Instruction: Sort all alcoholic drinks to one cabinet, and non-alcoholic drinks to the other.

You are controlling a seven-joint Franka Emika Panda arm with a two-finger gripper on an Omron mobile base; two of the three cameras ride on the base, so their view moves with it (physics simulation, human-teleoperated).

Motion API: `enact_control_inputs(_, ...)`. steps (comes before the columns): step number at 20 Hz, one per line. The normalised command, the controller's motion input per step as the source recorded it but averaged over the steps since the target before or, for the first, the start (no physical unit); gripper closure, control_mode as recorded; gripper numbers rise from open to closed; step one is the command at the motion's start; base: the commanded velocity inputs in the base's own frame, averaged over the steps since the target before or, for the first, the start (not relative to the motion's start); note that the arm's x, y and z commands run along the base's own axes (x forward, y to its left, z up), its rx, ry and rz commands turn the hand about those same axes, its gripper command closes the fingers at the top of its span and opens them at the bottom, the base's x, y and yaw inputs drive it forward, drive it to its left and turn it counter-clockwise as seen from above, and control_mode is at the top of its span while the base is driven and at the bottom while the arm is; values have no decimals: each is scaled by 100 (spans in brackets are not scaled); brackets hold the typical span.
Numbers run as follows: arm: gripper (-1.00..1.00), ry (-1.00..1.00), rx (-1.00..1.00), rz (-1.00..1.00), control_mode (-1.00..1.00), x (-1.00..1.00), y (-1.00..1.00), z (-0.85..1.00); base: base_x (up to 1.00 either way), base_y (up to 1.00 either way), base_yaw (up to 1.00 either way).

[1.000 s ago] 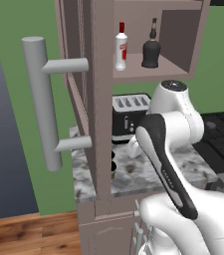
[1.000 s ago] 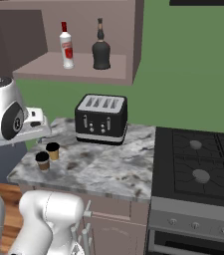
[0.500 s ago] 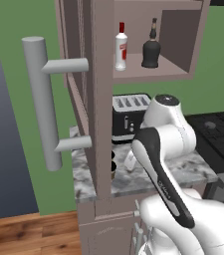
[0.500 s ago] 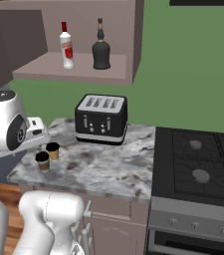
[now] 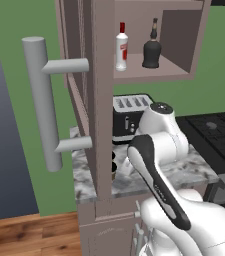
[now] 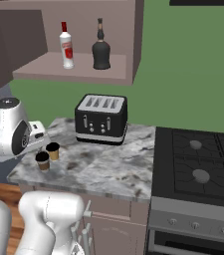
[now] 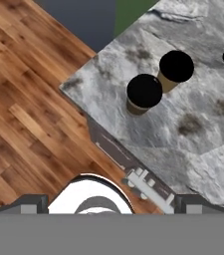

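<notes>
Lowered and swung toward the counter's left end over the past second, the white Franka arm [image 6: 14,137] now hangs with its wrist beside two small tan cups with black tops, where a second ago it stood higher. From the right base camera the wrist housing sits just left of the nearer cup [image 6: 43,160] and the farther cup [image 6: 53,151], close to both but touching neither. Seen from the left base camera, the arm bends forward over the marble counter [image 5: 194,167], its elbow raised in front of the black four-slot toaster [image 5: 129,116]. Looking down from the hand camera, the two cups [image 7: 144,93] and [image 7: 176,68] stand side by side near the counter's corner, well ahead of the gripper [image 7: 106,201] — its dark finger tips spread as wide as they go, holding nothing, with wood floor beneath them. Up in the open wall cabinet [image 6: 73,69], the slim white bottle with red label and cap [image 6: 66,46] and the squat black bottle [image 6: 101,49] stand upright on the shelf, near each other but apart. That cabinet's door stands swung out toward the left base camera — its thick grey bar handle [image 5: 41,100] upright in the foreground.
</notes>
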Motion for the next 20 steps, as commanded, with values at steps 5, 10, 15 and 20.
enact_control_inputs(5, -100, 0, 0, -3, -100, 11, 4, -15, 0, 0, 0)
enact_control_inputs(10, -100, 0, 0, -6, -100, 15, 8, -16, 0, 0, 0)
enact_control_inputs(15, -100, 0, 0, -6, -100, 16, 6, -16, 0, 0, 0)
enact_control_inputs(20, -100, 0, 0, -5, -100, 18, 6, -15, 0, 0, 0)
